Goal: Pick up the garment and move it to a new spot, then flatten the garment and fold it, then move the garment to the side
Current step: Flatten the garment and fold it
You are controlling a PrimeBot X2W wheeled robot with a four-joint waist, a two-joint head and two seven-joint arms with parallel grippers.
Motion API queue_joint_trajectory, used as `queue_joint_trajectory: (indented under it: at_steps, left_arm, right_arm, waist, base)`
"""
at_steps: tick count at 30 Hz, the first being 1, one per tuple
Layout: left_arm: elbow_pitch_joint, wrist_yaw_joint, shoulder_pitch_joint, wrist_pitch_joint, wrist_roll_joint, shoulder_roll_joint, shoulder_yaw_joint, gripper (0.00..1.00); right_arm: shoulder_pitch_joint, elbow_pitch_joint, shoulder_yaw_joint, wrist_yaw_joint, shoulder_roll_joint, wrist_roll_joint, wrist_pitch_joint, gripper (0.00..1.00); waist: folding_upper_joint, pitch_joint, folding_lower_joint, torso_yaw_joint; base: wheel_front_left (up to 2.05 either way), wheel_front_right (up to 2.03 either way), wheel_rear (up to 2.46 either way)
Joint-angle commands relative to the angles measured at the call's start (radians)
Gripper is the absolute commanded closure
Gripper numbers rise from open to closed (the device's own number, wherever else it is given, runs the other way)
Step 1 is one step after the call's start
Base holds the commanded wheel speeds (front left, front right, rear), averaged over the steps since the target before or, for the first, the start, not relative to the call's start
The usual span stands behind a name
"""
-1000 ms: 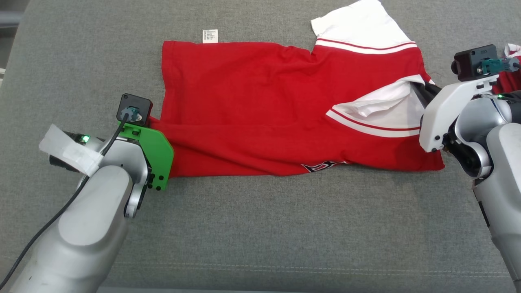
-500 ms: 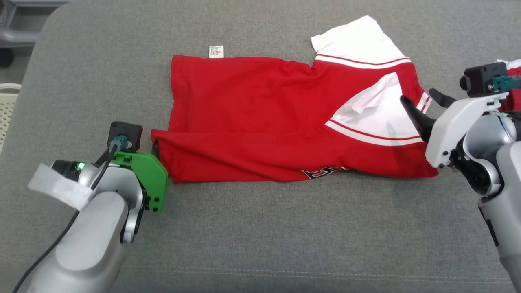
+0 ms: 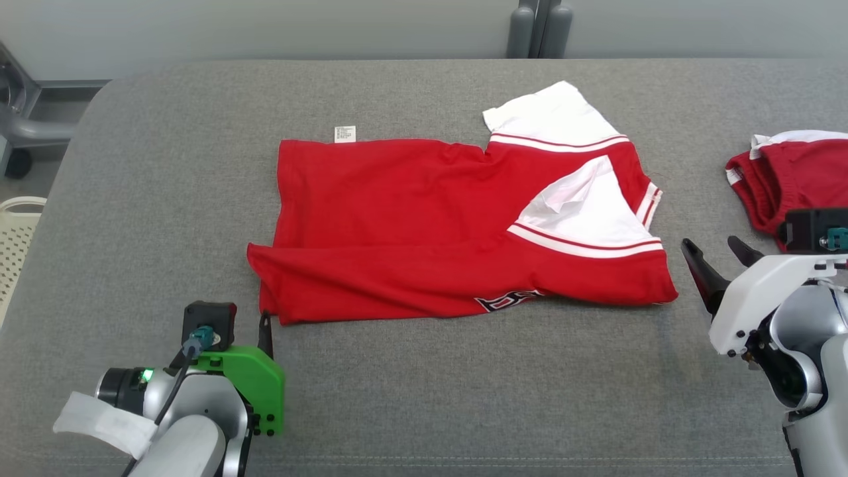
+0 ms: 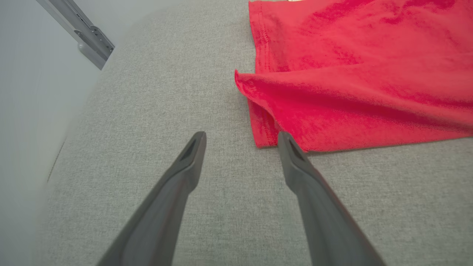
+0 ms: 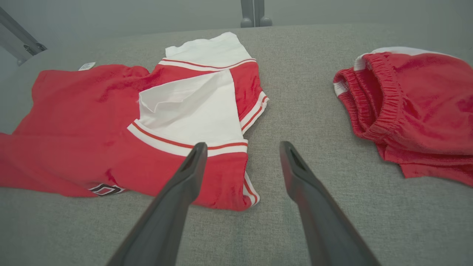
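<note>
Jaws: left gripper (image 4: 240,138) and right gripper (image 5: 242,147) both spread wide, empty | Position: one just beside each end of shirt (image 3: 430,232) | Shirt: mid cushion (image 3: 424,397), flat, near edge folded over | Nearby: red shorts (image 3: 788,179), apart | Done, apparently: flattening, first fold | Remaining, likely: further folds, move aside

We hold our left gripper (image 4: 241,136) and right gripper (image 3: 709,242) low at either side — fingers (image 5: 177,192) spread wide, gripping nothing, pointing forward.

A grey fabric-covered table (image 3: 424,397) is stretching toward a pale wall (image 3: 265,26); what may be a basket (image 3: 16,245) is sitting left.
</note>
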Motion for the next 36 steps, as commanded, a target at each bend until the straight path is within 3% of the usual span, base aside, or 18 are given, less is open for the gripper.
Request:
queue_joint_trajectory:
  at_steps: [1, 9, 21, 32, 36]
  left_arm:
    - [-0.003, 0.007, 0.015, -0.002, -0.002, 0.002, -0.003, 0.00]
    - [0.014, -0.021, -0.028, 0.060, 0.014, -0.004, -0.050, 0.00]
    - [0.057, -0.044, -0.102, 0.115, -0.006, -0.045, -0.071, 0.00]
    - [0.129, 0.017, -0.150, 0.136, -0.003, -0.077, -0.058, 0.00]
    - [0.150, 0.012, -0.157, 0.155, -0.002, -0.079, -0.070, 0.00]
  right_arm:
    - [0.015, 0.003, -0.013, 0.000, 0.013, -0.011, -0.004, 0.00]
    - [-0.019, 0.057, -0.052, 0.000, 0.081, -0.056, 0.038, 0.00]
    - [-0.085, 0.123, -0.051, 0.000, 0.096, -0.118, 0.072, 0.00]
    - [-0.105, 0.146, -0.042, 0.000, 0.121, -0.165, 0.040, 0.00]
    - [-0.108, 0.154, -0.034, 0.000, 0.123, -0.171, 0.032, 0.00]
  waist:
    - [0.0000, -0.009, 0.0000, -0.008]
    - [0.0000, 0.021, 0.0000, -0.003]
    - [0.0000, 0.064, 0.0000, 0.008]
    - [0.0000, 0.088, 0.0000, -0.008]
    - [0.0000, 0.093, 0.0000, -0.013]
  base:
    - [0.00, 0.00, 0.00]
    - [0.00, 0.00, 0.00]
    - [0.00, 0.00, 0.00]
    - [0.00, 0.00, 0.00]
    - [0.00, 0.00, 0.00]
